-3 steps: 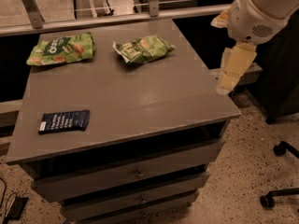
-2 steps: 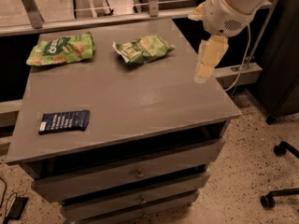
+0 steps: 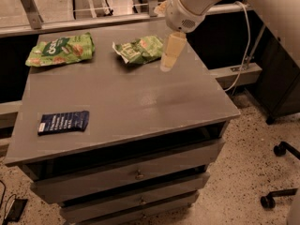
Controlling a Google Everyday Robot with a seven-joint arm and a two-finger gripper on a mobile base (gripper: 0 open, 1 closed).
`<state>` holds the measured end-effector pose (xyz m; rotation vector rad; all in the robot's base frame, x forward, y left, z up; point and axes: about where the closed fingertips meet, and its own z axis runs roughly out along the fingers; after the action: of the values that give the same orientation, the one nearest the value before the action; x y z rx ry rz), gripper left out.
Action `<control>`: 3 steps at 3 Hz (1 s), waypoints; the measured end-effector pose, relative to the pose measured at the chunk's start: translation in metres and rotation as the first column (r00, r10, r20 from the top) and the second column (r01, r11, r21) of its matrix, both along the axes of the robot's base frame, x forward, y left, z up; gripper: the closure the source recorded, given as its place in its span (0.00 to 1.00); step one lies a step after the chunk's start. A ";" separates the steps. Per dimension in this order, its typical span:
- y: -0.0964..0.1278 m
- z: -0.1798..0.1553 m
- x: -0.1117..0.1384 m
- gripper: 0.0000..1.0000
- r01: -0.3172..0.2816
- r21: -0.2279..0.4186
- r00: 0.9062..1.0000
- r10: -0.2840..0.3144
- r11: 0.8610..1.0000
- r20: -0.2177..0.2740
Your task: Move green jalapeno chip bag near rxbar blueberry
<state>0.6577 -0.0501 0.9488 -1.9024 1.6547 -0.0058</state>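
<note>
hand (image 3: 168, 62): above desk (image 3: 140, 102), just right of chip bag (image 3: 139, 50) — open or closed, cannot tell
bar (image 3: 63, 122): front-left — well apart

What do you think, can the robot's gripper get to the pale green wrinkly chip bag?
Probably yes. The gripper hovers right beside the pale green wrinkly foil chip bag on the grey table, and nothing stands between them.

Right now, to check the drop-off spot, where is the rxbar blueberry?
In the camera view the rxbar blueberry lies on the table, at its near-left corner; the green jalapeno chip bag sits far back, with the pincer just right of it.
</note>
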 end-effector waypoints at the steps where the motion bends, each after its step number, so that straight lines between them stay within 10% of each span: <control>1: 0.002 -0.001 0.001 0.00 -0.005 0.005 1.000 0.005 1.000 -0.001; 3: 0.022 -0.028 0.039 0.00 -0.011 0.054 0.999 0.008 0.998 0.044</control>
<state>0.6967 -0.0281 0.9204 -1.8568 1.6011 0.0010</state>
